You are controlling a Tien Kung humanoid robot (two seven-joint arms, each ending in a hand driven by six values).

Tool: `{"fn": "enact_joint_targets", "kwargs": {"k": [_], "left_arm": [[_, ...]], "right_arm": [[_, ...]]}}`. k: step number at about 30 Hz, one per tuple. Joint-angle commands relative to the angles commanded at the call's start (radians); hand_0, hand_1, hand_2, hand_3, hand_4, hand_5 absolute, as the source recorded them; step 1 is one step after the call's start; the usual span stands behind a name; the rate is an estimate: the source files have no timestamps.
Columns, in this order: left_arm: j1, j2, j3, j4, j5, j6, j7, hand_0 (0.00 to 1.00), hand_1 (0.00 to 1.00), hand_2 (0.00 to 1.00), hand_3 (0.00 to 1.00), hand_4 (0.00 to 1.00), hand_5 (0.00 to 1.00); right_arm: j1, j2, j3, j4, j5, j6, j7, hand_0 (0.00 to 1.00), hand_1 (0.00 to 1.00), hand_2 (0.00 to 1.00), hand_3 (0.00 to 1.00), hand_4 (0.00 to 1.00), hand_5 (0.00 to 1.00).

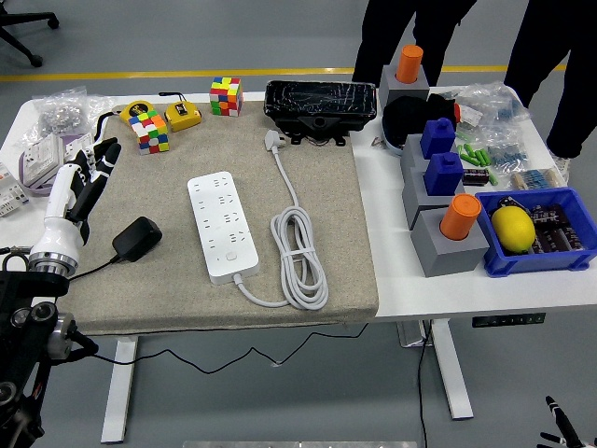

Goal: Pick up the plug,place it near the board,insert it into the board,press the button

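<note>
At the far left we see our left hand (87,177) raised over the left edge of the beige mat (168,280), its fingers stretched out and loosely spread, gripping nothing. Just to its right and a little nearer us, the black plug (137,237) lies on the mat with its thin black cable (89,271) trailing off toward the table's (448,289) near left edge. The plug is apart from our hand and well clear of the white board (223,224), which lies flat near the middle of the mat with its sockets facing up.

None of those sockets holds the black plug, so as things lie now, the plug is neither next to the board nor seated in it. We judge that grasping, carrying, inserting and pressing the button all remain to be done.

Right of the board, its own white cord (298,247) sits coiled, ending in a white plug (273,140) near the mat's far edge.

Our right hand barely shows at the bottom right corner, and we cannot tell its state.
</note>
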Motion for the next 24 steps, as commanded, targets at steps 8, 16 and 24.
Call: {"fn": "enact_joint_targets", "kwargs": {"k": [8,16,24], "left_arm": [[0.010,-0.003,0.006,0.003,-0.011,-0.006,-0.006,0.835,0.867,0.839,0.809,0.998,0.766],[0.011,0.000,0.005,0.004,-0.003,-0.012,-0.015,0.879,0.925,0.886,0.829,0.998,0.561],[0.011,0.002,0.005,0.008,0.039,-0.030,-0.006,0.948,0.993,0.942,0.867,0.998,0.505]], "right_arm": [[-0.004,-0.002,0.000,0.000,-0.016,0.011,0.001,0.820,0.768,0.758,0.775,0.998,0.998],[-0.002,-0.007,0.003,0.000,-0.027,0.020,0.003,0.820,0.778,0.765,0.783,0.998,0.998],[0.001,-0.010,0.007,0.000,-0.035,0.025,0.003,0.821,0.780,0.766,0.785,0.998,0.998]]}}
